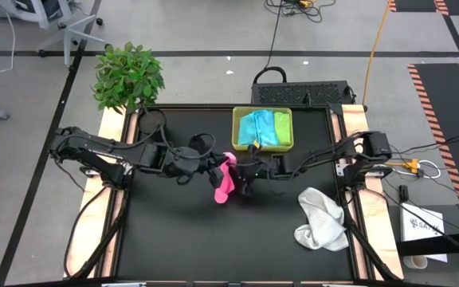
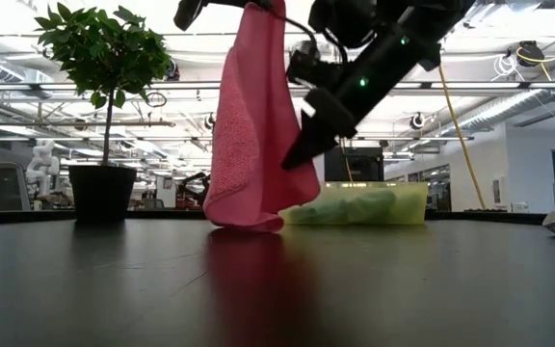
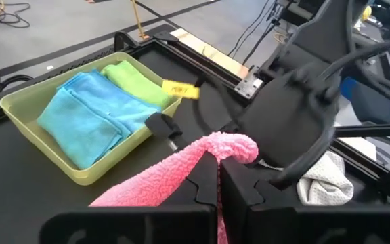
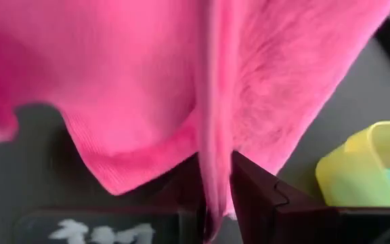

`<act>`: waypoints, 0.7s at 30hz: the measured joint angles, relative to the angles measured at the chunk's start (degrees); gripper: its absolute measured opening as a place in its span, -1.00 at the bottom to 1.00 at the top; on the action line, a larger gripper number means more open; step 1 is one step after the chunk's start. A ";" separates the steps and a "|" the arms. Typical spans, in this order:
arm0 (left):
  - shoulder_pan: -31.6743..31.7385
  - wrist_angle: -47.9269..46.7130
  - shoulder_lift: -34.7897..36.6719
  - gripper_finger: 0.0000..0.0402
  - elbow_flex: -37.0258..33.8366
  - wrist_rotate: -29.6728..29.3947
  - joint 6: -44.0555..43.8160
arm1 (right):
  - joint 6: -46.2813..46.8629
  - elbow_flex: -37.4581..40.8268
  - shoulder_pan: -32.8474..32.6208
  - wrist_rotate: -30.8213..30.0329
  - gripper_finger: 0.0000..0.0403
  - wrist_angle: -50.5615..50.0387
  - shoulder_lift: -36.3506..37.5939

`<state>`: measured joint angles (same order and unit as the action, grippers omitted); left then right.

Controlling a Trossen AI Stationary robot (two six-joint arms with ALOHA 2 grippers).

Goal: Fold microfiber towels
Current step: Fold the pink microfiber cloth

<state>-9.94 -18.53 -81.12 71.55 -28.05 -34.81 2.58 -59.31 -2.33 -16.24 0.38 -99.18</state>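
Your left arm reaches in from 9 o'clock, stretched almost flat across the table [image 1: 174, 231] toward its middle, and the left claw [image 3: 219, 177] is clamped on the top edge of the pink towel [image 1: 225, 180], fingers pressed together with the cloth pinched between them. From there the towel hangs down in a long drape, and in the low view its bottom fold touches the table.

Your right arm comes in from 3 o'clock, elbow up near the table edge, forearm running level to the centre, wrist tipped downward. The right claw [image 4: 215, 186] is closed on a lower edge of the same pink towel, the fabric caught in the narrow gap between its dark fingers. The two claws sit just beside each other at the table's middle.

At 12 o'clock of the claws you have the yellow-green tray [image 1: 286, 147], holding the light blue towel [image 1: 255, 127] and the lime green towel [image 1: 281, 124], both folded and lying side by side. The white towel [image 1: 322, 218] lies crumpled on the table toward 4 o'clock, well apart from the claws. A potted plant [image 1: 127, 76] stands at the 11 o'clock corner
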 joint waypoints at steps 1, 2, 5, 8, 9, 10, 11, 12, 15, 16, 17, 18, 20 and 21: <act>-0.08 0.26 0.00 -0.98 0.00 0.00 0.00 | 0.00 0.00 0.04 0.01 -0.73 -0.19 -0.48; -0.19 0.64 0.00 -0.98 0.00 -0.01 0.06 | -0.04 0.00 0.16 0.03 -0.73 -0.50 -1.01; -0.46 1.50 0.00 -0.98 0.00 0.11 0.67 | -0.08 0.41 0.40 0.07 -0.73 -1.43 -2.00; -0.74 1.75 0.00 -0.98 0.00 0.36 0.65 | -0.12 1.03 0.50 0.03 -0.73 -2.79 -2.00; -0.81 1.68 0.00 -0.98 0.00 0.44 0.56 | -0.14 1.07 0.50 0.03 -0.74 -3.85 -1.71; -0.99 1.60 0.00 -0.98 0.00 0.53 0.30 | -0.17 1.13 0.48 0.01 -0.76 -4.86 -1.36; -1.11 1.50 0.00 -0.98 0.00 0.82 0.21 | -0.20 1.14 0.48 0.02 -0.78 -5.78 -0.60; -1.23 1.28 0.00 -0.98 0.00 1.17 0.23 | -0.20 1.14 0.48 0.07 -0.82 -7.31 0.44; -1.86 -1.40 0.00 -0.98 0.00 1.59 -0.15 | 1.46 1.11 0.46 0.38 -0.96 -14.94 5.18; -2.01 -3.06 0.00 -0.98 0.00 1.62 -0.50 | 2.25 1.11 0.46 1.12 -0.98 -18.43 7.27; -2.21 -4.92 0.00 -0.98 0.00 1.67 -1.27 | 3.61 1.11 0.46 1.38 -0.97 -21.71 9.59; -2.27 -7.01 0.00 -0.98 0.00 1.71 -2.26 | 4.71 1.11 0.37 1.36 -0.98 -24.78 11.90; -2.24 -11.80 0.00 -0.99 0.00 1.67 -4.07 | 5.93 1.11 0.33 1.28 -0.99 -30.24 17.30; -2.23 -13.90 0.00 -0.98 0.00 1.32 -4.96 | 6.23 1.11 0.33 1.27 -0.99 -32.05 19.85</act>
<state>-12.18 -32.42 -81.12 71.55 -26.74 -39.77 8.81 -58.19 -2.00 -14.97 -31.67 -79.33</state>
